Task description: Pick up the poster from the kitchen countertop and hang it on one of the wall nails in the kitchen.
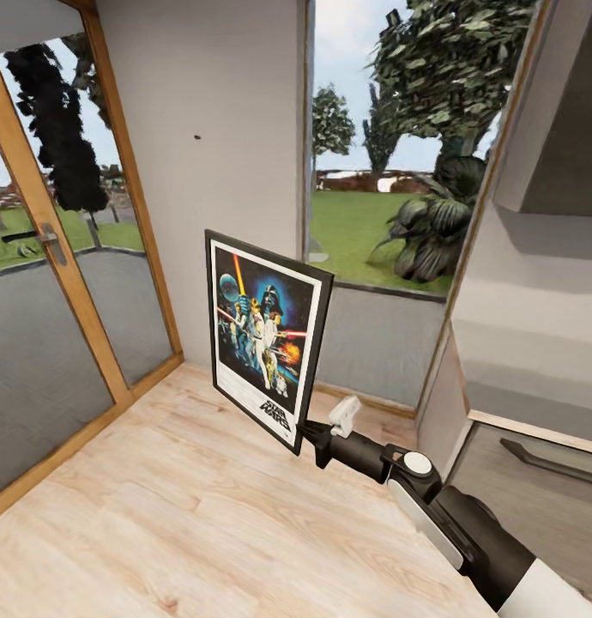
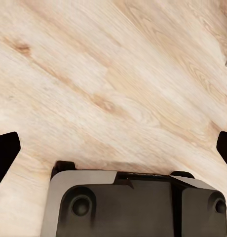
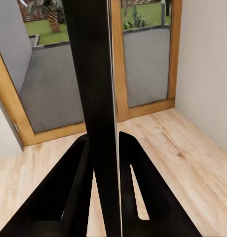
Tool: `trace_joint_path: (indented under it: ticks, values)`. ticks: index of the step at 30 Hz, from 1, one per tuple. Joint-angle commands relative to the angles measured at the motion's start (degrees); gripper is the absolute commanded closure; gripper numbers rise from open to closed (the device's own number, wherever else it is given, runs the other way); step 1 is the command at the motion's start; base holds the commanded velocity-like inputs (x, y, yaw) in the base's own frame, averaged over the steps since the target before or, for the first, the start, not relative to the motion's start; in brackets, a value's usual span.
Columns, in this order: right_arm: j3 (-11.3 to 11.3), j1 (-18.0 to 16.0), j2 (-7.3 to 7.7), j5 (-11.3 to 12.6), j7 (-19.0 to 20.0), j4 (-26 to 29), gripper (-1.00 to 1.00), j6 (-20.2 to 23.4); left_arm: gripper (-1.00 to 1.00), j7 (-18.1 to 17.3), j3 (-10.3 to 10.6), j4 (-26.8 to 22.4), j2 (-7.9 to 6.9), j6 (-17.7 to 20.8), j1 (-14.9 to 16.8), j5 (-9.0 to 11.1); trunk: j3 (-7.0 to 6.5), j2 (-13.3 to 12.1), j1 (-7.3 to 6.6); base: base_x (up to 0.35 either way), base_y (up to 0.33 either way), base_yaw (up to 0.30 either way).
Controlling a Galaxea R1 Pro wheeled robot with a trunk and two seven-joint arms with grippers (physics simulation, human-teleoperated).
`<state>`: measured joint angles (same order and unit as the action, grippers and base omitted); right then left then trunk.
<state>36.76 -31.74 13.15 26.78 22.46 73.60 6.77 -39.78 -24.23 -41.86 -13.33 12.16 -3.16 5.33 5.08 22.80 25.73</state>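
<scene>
Right claw [image 1: 306, 433], clamped on one lower corner of the black-framed Star Wars poster [image 1: 263, 335] (edge-on between its fingers), could let it swing short of the tiny dark wall nail [image 1: 197, 136] above.

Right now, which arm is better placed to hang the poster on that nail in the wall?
Right. Its gripper is already shut on the poster, held upright below the nail. The left gripper is open over the floor.

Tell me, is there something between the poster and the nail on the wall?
Nothing visible. The right pincer holds the poster by its lower corner over the floor; the nail sits higher up on bare grey wall.
</scene>
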Motion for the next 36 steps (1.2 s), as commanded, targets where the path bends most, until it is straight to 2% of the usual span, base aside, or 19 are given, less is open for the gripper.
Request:
trace_joint_path:
  ticks: [1, 36]
  values:
    - [0.1, -0.1, 0.03, 0.7, 0.1, 0.1, 1.0, 0.4, -1.0, -0.1, 0.0, -0.1, 0.0, 0.6, 0.0, 0.6, 0.11, 0.1, 0.05, 0.125, 0.28, 0.0]
    - [0.1, -0.1, -0.04, 0.6, 0.1, 0.0, 1.0, 0.4, -1.0, -0.2, -0.1, -0.1, -0.03, 0.6, 0.0, 0.6, 0.11, 0.1, 0.05, 0.12, 0.285, 0.0]
